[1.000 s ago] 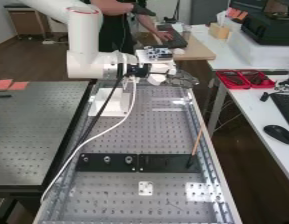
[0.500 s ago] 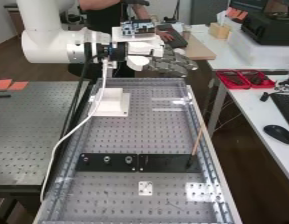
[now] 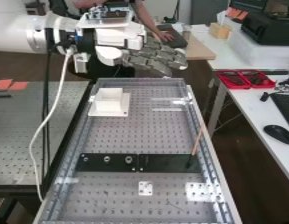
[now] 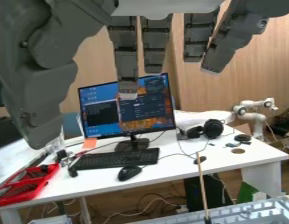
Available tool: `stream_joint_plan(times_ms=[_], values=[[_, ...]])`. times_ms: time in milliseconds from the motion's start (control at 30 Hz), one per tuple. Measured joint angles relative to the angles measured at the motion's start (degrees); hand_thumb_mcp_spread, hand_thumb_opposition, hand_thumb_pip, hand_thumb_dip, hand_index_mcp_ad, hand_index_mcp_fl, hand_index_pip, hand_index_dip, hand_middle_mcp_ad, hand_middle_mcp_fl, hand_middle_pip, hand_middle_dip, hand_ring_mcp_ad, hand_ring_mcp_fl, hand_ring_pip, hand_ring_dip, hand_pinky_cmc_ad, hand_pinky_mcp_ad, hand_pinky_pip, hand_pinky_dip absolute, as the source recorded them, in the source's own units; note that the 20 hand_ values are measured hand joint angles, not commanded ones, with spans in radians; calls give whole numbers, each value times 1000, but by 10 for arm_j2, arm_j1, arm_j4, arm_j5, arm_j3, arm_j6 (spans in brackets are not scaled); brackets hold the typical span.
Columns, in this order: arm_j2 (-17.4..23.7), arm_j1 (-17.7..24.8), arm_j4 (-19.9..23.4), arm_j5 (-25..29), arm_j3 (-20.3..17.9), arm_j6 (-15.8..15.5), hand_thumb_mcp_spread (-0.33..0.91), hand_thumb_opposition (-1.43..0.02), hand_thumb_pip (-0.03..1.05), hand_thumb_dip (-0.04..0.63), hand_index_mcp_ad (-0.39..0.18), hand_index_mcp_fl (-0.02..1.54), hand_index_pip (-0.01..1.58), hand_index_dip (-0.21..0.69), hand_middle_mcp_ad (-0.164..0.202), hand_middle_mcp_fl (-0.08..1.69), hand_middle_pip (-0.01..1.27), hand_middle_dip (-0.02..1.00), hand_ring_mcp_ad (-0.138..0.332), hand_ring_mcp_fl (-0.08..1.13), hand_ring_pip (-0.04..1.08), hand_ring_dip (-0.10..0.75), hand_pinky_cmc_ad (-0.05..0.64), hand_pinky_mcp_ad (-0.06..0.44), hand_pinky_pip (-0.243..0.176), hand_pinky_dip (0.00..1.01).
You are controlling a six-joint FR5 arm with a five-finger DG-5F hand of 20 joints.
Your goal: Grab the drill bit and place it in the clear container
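robot hand [image 3: 149, 56]: raised, nearer high camera | white cable [image 3: 61, 84]: shifted toward high view's left

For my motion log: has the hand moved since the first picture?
Yes, upward in the high view: the hand now shows above the perforated plate's far edge, which it overlapped before.

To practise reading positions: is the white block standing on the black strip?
No, the white block stands apart from the black strip, perforated bench between.
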Motion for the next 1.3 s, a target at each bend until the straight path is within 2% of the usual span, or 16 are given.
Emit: stream_joint_plan(times_ms=[100, 200, 600, 1300], values=[[6, -1, -2, 7, -2, -3, 284, -710, 513, 143, -14, 175, 564, 220, 51, 98, 126, 155, 188, 0, 89, 10, 300, 162, -99, 461], [11, -1, -4, 11, -3, -5, 281, -710, 506, 126, -5, 188, 545, 241, 54, 101, 126, 152, 188, 0, 87, 10, 300, 162, -105, 456], [19, -2, -10, 17, -2, -12, 284, -710, 497, 126, 0, 209, 517, 269, 51, 98, 129, 152, 188, 2, 89, 10, 300, 162, -108, 475], [24, 0, 1, 12, -3, -8, 286, -710, 468, 126, 0, 216, 499, 269, 51, 99, 126, 152, 188, 2, 89, 10, 300, 168, -105, 475]])
